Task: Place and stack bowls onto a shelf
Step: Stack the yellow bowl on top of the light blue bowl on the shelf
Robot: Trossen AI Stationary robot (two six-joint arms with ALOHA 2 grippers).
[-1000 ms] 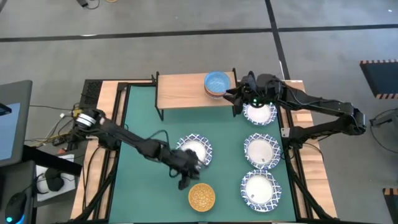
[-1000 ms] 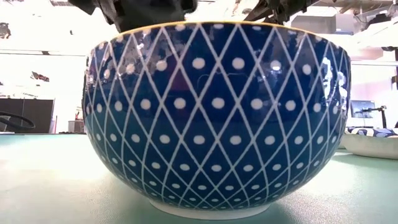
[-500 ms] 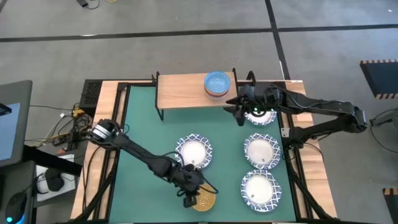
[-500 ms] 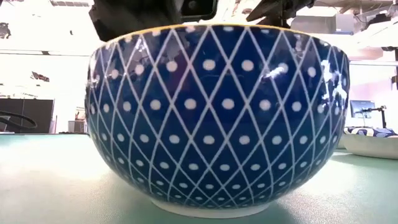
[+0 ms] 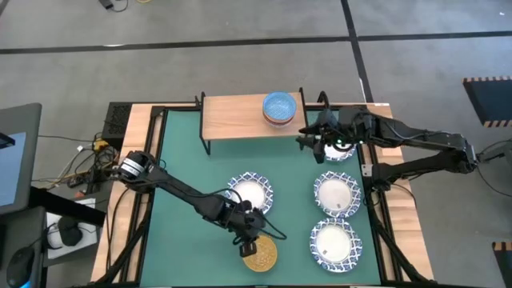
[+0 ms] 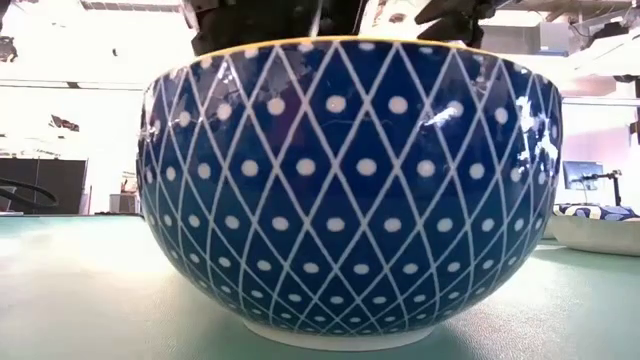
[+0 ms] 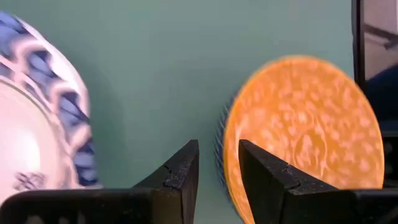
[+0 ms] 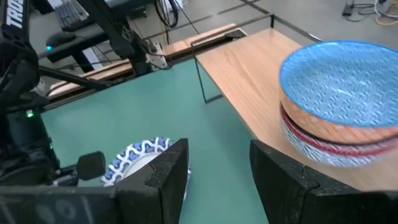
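While the right arm drew back from the shelf (image 5: 240, 117), the left tool (image 5: 250, 234) hung low over the green bench (image 5: 184, 160), right at the edge of the yellow-orange bowl (image 5: 260, 254). That bowl sat at the near end of the bench, just beside one of the white bowls with blue rims (image 5: 250, 194). The left wrist view showed the one thing that mattered most: the rim of the bowl (image 7: 298, 134) lay in line with the gap of the left tool (image 7: 217, 171), with one finger (image 7: 180, 171) outside the bowl and the other finger (image 7: 264, 177) over its inside. The gap was narrow, and the fingers did not look like they were squeezing the rim yet, so the tool held nothing. A bowl is round, so it has no long side; the rim was the part to pinch. I think the tool only needed to go down a little and close. The left arm was far nearer to this bowl than the right arm was. The right tool (image 5: 316, 144) was open and empty, next to the shelf and above another white bowl (image 5: 334, 150). On the shelf a light blue bowl (image 8: 339, 93) already sat stacked on a pinkish-red bowl (image 8: 323, 146). Two more white bowls (image 5: 336, 194) stood on the right side of the bench.
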